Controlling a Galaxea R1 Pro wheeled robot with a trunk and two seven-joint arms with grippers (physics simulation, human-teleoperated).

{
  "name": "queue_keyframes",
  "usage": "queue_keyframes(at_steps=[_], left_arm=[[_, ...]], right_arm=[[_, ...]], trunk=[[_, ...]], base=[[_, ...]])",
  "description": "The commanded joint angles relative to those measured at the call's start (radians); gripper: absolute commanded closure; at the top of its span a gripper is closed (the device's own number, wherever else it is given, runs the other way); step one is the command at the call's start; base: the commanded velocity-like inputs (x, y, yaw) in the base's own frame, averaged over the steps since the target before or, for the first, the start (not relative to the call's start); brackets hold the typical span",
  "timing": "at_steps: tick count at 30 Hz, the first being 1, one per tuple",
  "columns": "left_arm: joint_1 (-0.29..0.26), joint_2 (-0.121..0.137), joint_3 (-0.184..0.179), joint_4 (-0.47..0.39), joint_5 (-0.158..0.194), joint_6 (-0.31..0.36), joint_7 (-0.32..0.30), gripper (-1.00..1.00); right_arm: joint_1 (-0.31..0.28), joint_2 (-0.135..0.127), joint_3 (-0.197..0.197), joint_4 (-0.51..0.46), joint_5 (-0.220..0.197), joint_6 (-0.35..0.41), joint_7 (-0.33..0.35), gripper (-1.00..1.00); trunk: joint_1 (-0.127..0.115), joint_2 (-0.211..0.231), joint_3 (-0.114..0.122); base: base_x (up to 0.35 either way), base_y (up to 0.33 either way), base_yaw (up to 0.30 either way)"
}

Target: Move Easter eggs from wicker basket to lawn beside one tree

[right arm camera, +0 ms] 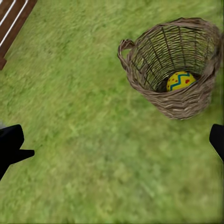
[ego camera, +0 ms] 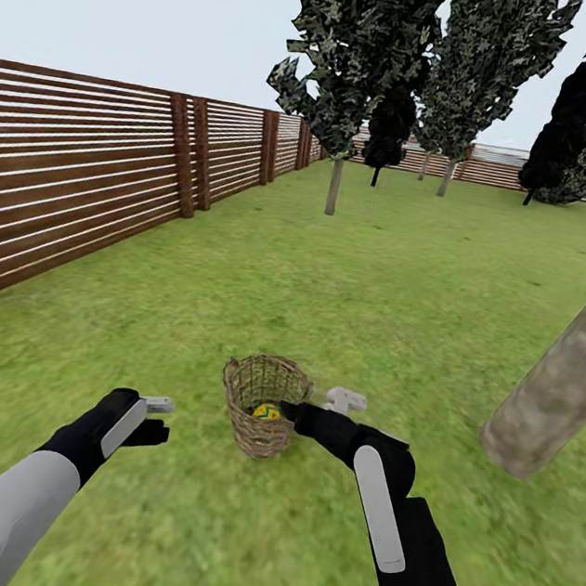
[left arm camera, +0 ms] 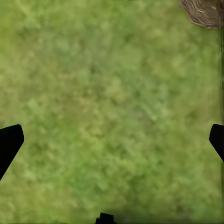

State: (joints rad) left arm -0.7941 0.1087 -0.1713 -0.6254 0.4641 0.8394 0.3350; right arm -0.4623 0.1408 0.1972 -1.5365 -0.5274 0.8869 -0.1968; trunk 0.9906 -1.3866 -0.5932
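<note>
Your right pincer, spread wide, hovers just beside the wicker basket (one egg remains inside) ready to reach in. Left pincer, also wide, idles at the basket's 9 o'clock.

The wicker basket is open-woven tan cane, rough, with a thick braided rim. The egg inside looks smooth and painted, slightly glossy. The lawn is matt, mottled grass. On the left, the fence is brown slatted wood; the near trunk on the right has rough grey-brown bark
</note>
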Motion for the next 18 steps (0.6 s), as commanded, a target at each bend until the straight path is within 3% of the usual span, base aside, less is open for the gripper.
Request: queue_keyframes(at_steps=[1, 14, 18], left_arm=[[0.0, 0.002, -0.007, -0.002, 0.011, 0.003, 0.009, -1.0], [0.001, 0.002, -0.007, -0.002, 0.011, 0.003, 0.009, -1.0], [0.001, 0.002, -0.007, -0.001, 0.01, 0.003, 0.009, -1.0]], right_arm=[[-0.001, 0.0, 0.001, 0.0, -0.01, 0.002, -0.01, -1.0], [-0.001, -0.001, -0.005, 0.001, -0.01, 0.002, -0.01, -1.0], [-0.001, -0.001, -0.005, 0.001, -0.011, 0.002, -0.01, -1.0]], trunk=[[0.0, -0.001, -0.001], [0.0, -0.001, -0.001], [0.0, -0.001, -0.001]], base=[[0.0, 0.0, -0.293], [0.0, 0.0, -0.292], [0.0, 0.0, -0.121]])
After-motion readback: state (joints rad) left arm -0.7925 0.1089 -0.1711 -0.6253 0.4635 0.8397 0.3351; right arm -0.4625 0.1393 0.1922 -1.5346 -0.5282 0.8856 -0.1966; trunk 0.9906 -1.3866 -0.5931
